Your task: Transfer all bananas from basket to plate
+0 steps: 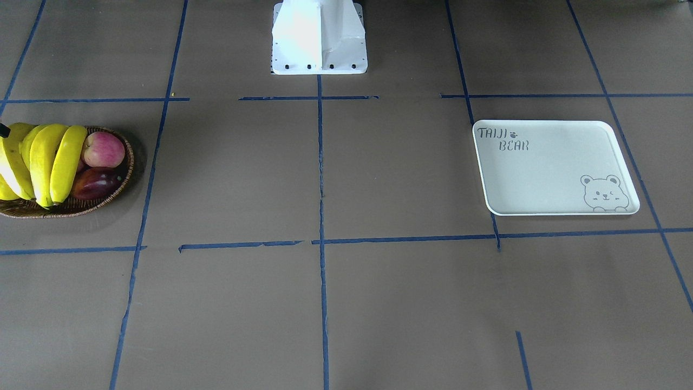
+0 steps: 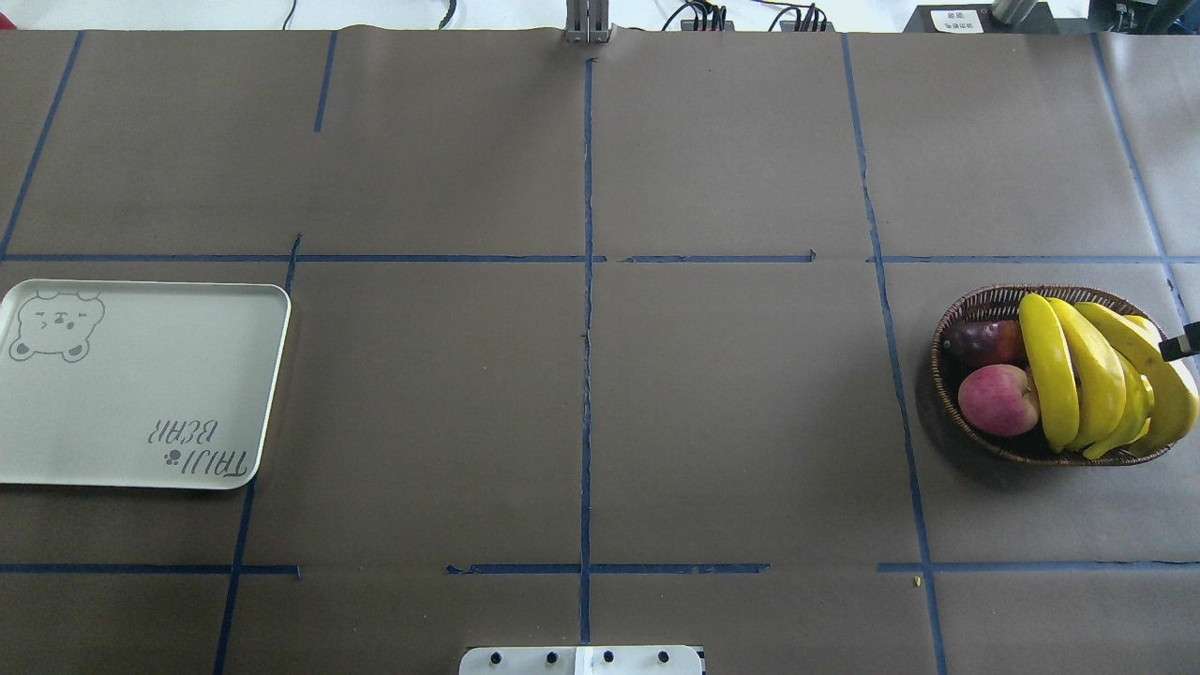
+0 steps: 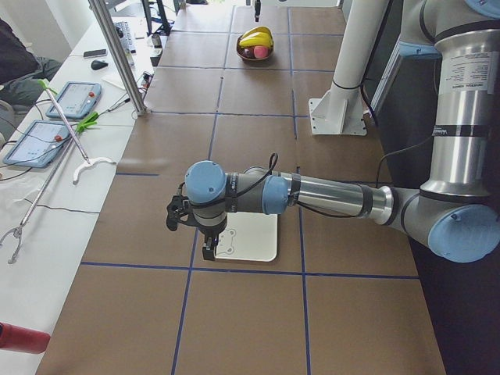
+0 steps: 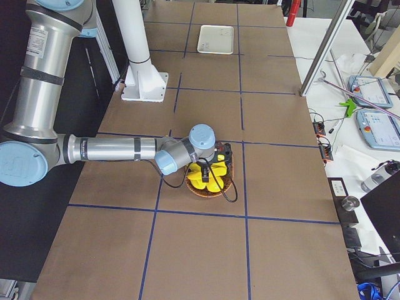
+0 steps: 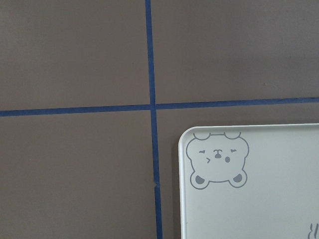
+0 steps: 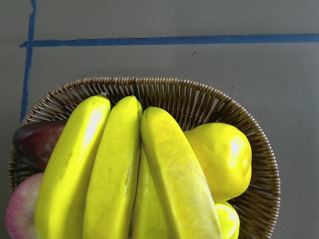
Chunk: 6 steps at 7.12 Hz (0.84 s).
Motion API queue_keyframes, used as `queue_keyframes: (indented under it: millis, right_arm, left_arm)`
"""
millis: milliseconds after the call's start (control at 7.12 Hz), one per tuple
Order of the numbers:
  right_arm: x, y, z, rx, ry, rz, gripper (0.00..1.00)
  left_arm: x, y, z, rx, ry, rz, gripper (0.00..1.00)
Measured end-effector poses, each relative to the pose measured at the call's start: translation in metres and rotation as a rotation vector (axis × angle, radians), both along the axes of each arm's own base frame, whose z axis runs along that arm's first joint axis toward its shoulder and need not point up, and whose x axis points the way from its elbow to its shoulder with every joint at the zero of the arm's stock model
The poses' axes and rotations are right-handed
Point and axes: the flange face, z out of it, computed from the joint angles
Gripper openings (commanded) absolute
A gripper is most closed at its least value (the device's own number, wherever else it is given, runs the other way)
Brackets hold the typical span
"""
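Several bananas (image 2: pixel 1078 375) lie side by side in the wicker basket (image 2: pixel 975 305) at the table's right; they also show in the front view (image 1: pixel 48 162) and fill the right wrist view (image 6: pixel 124 169). My right gripper (image 4: pixel 205 176) hangs just above them; only a dark tip (image 2: pixel 1183 345) enters the overhead view, and I cannot tell whether it is open or shut. The white plate (image 2: pixel 141 384) lies bare at the left. My left gripper (image 3: pixel 207 251) hovers over its bear corner (image 5: pixel 217 162); I cannot tell its state.
A pink-red apple (image 2: pixel 998 400) and a dark red fruit (image 2: pixel 984 342) share the basket with a plump yellow fruit (image 6: pixel 222 154). The robot's white base (image 1: pixel 319 38) stands at the table's middle edge. Blue tape lines cross the brown table.
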Motion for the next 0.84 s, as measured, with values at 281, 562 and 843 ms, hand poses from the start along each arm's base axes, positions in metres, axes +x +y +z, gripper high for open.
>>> queue_keyframes:
  millis: [281, 562, 843]
  right_arm:
    - [-0.006, 0.002, 0.012, -0.030, -0.011, -0.022, 0.99]
    - [-0.012, 0.005, 0.019, -0.063, -0.047, -0.054, 0.99]
    - [-0.015, 0.007, 0.030, -0.086, -0.048, -0.066, 0.91]
  left_arm:
    - [0.000, 0.000, -0.001, 0.003, 0.000, -0.003, 1.00]
    - [0.000, -0.001, -0.001, 0.009, 0.000, -0.002, 1.00]
    - [0.000, -0.001, -0.002, 0.016, 0.000, -0.003, 1.00]
